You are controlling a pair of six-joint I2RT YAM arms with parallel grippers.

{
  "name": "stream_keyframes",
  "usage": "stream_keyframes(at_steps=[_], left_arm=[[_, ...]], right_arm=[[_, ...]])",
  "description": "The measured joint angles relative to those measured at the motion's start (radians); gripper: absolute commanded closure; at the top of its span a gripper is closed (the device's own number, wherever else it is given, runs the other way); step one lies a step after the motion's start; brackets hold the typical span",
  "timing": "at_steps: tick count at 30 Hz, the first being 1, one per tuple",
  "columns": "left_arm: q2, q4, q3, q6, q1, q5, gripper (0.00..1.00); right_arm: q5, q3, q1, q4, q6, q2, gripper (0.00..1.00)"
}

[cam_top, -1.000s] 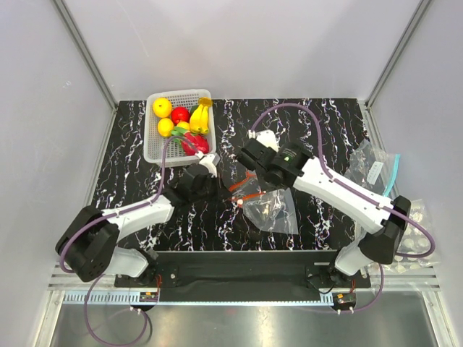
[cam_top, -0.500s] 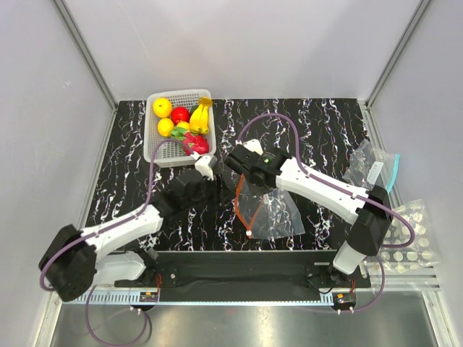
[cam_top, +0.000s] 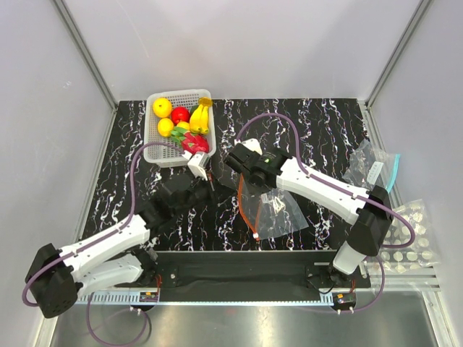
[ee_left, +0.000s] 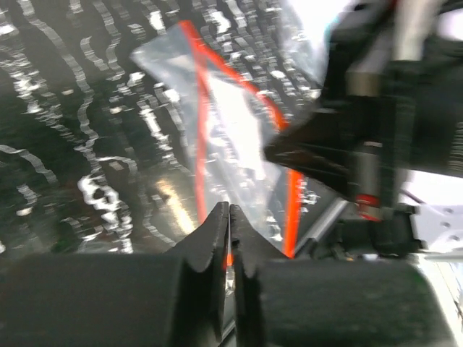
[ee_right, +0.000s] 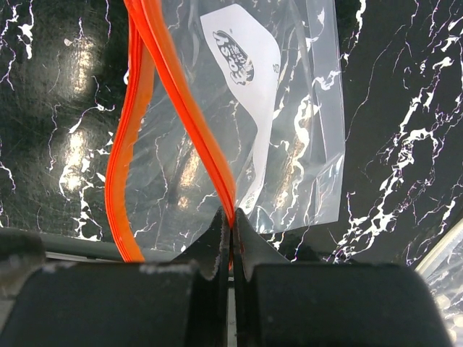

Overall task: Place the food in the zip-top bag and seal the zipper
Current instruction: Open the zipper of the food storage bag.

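Observation:
The zip-top bag (cam_top: 273,211) is clear and hangs at the table's middle, its mouth loosely open. My right gripper (ee_right: 230,215) is shut on one strip of the red-orange zipper (ee_right: 189,108), seen from above as the right gripper (cam_top: 237,173). My left gripper (ee_left: 229,211) is shut on nothing, just left of the bag in the top view (cam_top: 210,178). The white slider tab (cam_top: 256,236) hangs at the strip's lower end. The food lies in the basket: banana bunch (cam_top: 200,118), dragon fruit (cam_top: 192,142), round yellow fruits (cam_top: 162,107).
The white mesh basket (cam_top: 153,155) stands at the back left, close behind my left gripper. Another clear bag with a teal edge (cam_top: 375,170) lies at the right edge. A bubbled clear sheet (cam_top: 410,242) lies off the table's right front corner.
My left gripper rose by the bag's mouth and stayed shut. My right gripper lowered the bag a little and has held still since.

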Motion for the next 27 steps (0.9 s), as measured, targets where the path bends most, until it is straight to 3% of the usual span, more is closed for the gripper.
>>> stream_keyframes(at_steps=[6,20,27], left_arm=[[0.045,0.091,-0.003,-0.064,-0.050,0.005,1.00],[0.451,0.208,0.108,-0.133,-0.056,0.017,1.00],[0.544,0.308,0.116,-0.193,-0.059,0.040,1.00]], right_arm=[[-0.003,0.001,0.000,0.002,0.003,0.000,1.00],[-0.005,0.021,0.000,0.000,0.040,-0.009,1.00],[-0.006,0.021,0.000,0.008,0.073,-0.050,1.00]])
